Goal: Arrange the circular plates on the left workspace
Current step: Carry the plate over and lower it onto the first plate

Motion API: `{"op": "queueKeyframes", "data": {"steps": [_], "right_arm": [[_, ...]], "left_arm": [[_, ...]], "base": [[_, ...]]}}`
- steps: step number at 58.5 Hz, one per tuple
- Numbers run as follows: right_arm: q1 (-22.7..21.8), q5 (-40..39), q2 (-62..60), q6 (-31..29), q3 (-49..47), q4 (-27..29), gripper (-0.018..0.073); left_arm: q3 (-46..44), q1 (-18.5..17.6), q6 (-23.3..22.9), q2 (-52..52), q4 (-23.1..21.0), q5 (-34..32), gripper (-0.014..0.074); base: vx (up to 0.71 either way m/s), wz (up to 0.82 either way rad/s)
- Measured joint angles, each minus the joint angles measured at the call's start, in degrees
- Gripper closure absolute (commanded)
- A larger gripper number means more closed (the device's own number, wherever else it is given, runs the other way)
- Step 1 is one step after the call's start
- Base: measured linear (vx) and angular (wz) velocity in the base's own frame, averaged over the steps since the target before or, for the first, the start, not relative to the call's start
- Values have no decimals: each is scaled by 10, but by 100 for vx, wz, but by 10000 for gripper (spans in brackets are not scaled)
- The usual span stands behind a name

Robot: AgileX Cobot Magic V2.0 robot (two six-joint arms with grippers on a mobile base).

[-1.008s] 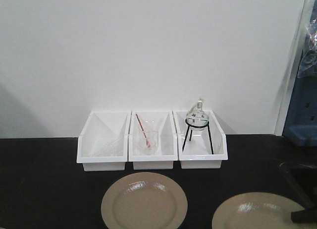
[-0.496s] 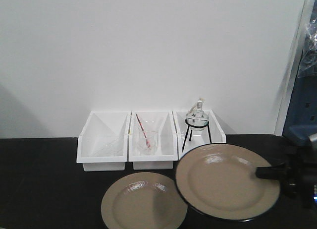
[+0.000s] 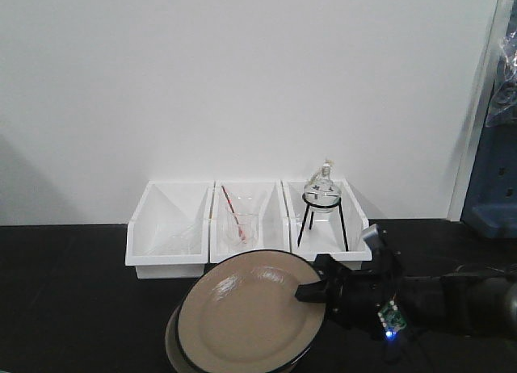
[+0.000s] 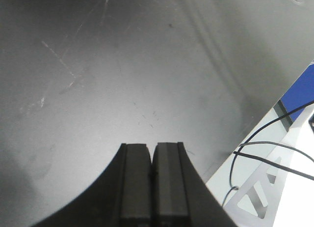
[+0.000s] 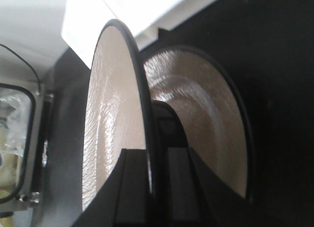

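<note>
**Second plate brought over the first**

The right gripper [image 3: 313,292] is clenched on the right rim of the carried plate [image 3: 242,320]. That plate hangs tilted above the resting plate [image 3: 171,342] on the benchtop [image 3: 73,308]. Half a second ago it was further right, in front of the white bins [image 3: 246,228]. I judge that lowering it onto the stack comes next. The left gripper [image 4: 152,151] has its fingers pressed together on nothing, over bare bench.

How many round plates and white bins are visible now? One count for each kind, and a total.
Round plates: 2, the held plate in the right gripper and the lower plate
White bins: 3, left bin, middle bin, right bin
Total: 5
</note>
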Motion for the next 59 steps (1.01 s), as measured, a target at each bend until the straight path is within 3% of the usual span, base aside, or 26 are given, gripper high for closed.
{"op": "queueKeyframes", "data": {"steps": [11,24,32,46,59], "right_arm": [[34,-15,44,-1,-36,3,563],[44,-29,59,-14,-49,15,534],[44,-41,59,-44,-49,23,435],[44,-45,59,-99,-51,22,165],[44,-73,59,-172,-52,-19,85]], "left_arm": [[0,0,0,0,0,0,596],[0,0,0,0,0,0,596],[0,0,0,0,0,0,596],[0,0,1,0,0,-2,596],[21,0,3,0,0,-18,596]], "base": [[0,0],[0,0],[0,0],[0,0],[0,0]]}}
